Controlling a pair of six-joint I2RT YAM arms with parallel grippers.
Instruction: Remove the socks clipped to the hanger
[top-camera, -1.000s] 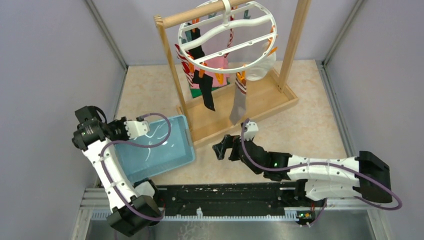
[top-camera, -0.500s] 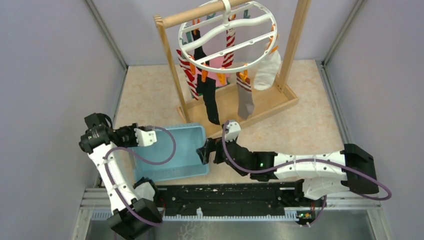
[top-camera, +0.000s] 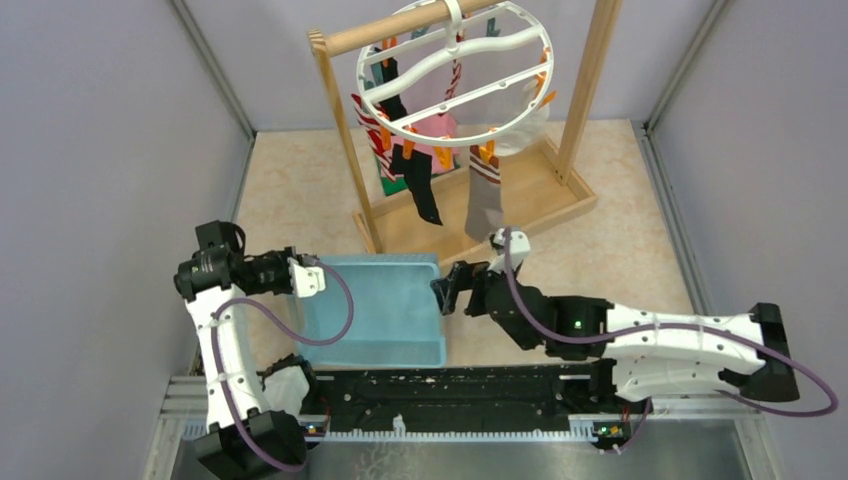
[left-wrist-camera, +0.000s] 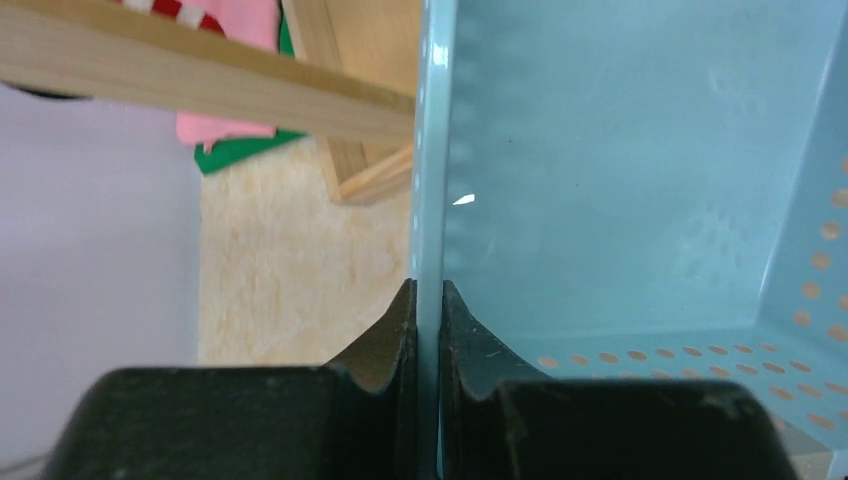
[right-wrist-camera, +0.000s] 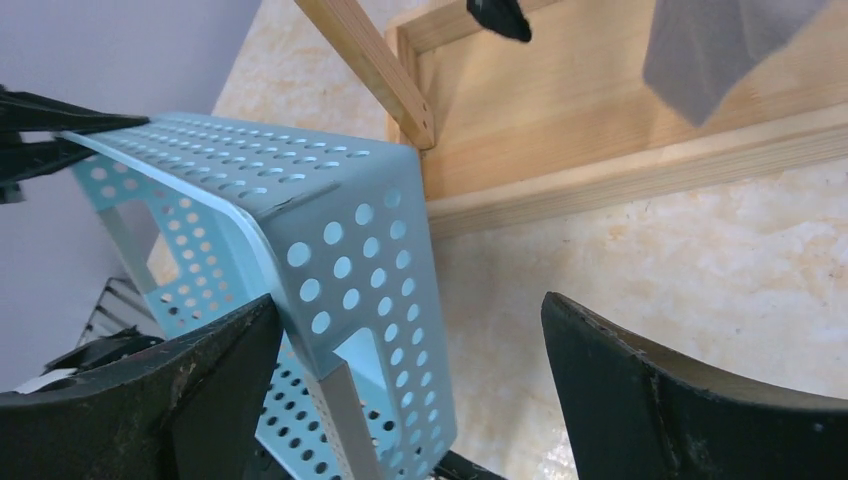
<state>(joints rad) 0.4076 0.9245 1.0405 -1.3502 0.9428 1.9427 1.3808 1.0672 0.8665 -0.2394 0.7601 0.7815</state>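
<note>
Jaws of the left gripper (left-wrist-camera: 427, 295) pinch the basket's (left-wrist-camera: 620, 150) side wall, plain in both wrist views. Just beside a basket corner the right gripper (right-wrist-camera: 408, 305) gapes wide, gripping nothing. Farther back, only the top view shows the hanger (top-camera: 457, 100) hung on the stand's (top-camera: 344, 130) rod, socks (top-camera: 482, 200) clipped beneath it.

White-and-black twin arms
The left arm (top-camera: 222, 340) and right arm (top-camera: 660, 345) are wearing white shells over black joints, each trailing a purple cable (top-camera: 348, 300).
</note>
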